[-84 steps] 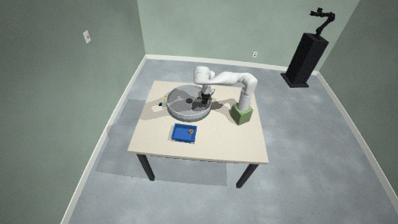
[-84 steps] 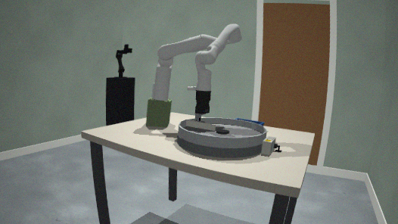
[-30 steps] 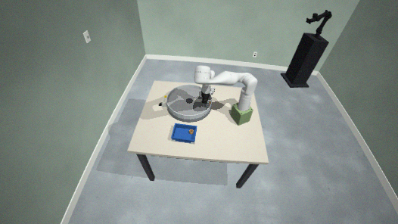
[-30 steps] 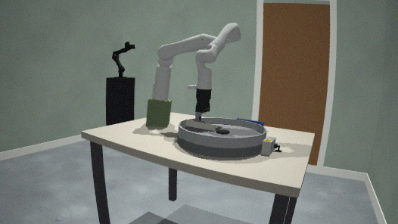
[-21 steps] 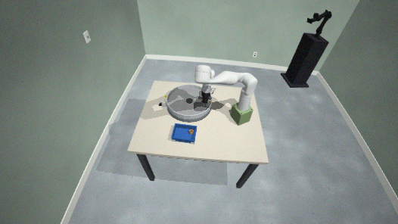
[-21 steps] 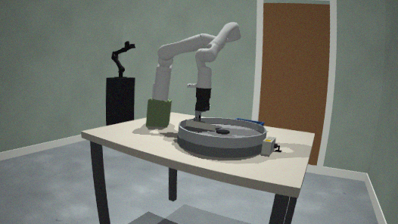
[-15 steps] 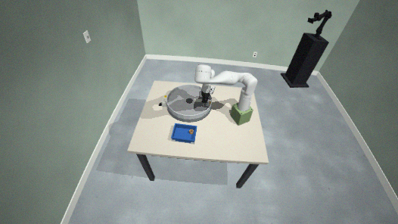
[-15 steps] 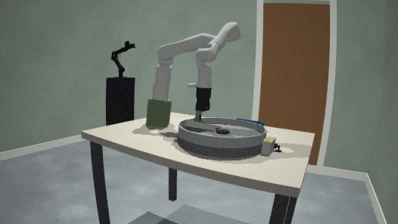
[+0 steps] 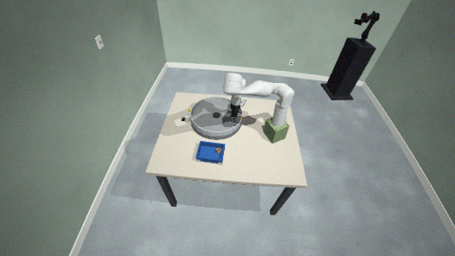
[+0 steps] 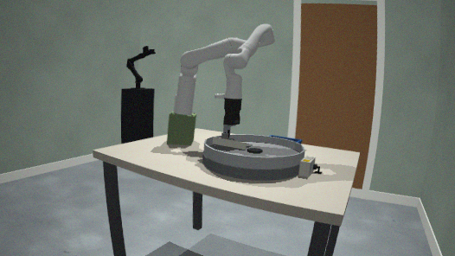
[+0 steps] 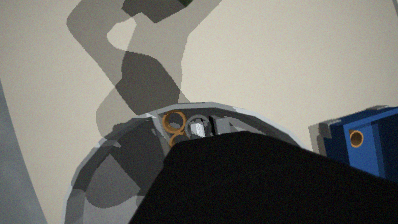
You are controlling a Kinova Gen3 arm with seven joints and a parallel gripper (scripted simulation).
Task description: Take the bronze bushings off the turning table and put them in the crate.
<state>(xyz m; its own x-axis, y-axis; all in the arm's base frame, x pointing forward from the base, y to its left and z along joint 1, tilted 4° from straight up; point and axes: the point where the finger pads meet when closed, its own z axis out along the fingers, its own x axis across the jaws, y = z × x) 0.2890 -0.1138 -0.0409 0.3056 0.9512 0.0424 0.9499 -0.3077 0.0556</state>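
Observation:
The grey turning table (image 9: 212, 133) (image 10: 251, 169) (image 11: 260, 120) stands at the back of the table top. My gripper (image 9: 234, 116) (image 10: 227, 131) hangs just over its rim on the arm's side, shut; a dark body hides the fingers in the wrist view. One bronze bushing (image 11: 174, 121) lies inside the rim, and a steel bushing lies beside it. A second bronze bushing (image 11: 175, 139) shows only partly at the edge of that dark body, and it seems to lie on the turning table too. The blue crate (image 9: 203, 156) (image 10: 285, 138) (image 11: 377, 155) holds one bronze bushing (image 9: 219, 149) (image 11: 356, 138).
The arm's green base (image 9: 277, 131) (image 10: 182, 128) stands at the table's right side. A small drive box (image 9: 187, 114) (image 10: 306, 167) sits against the turning table. A black pedestal (image 9: 350, 67) (image 10: 137, 114) with a dark arm stands in the corner.

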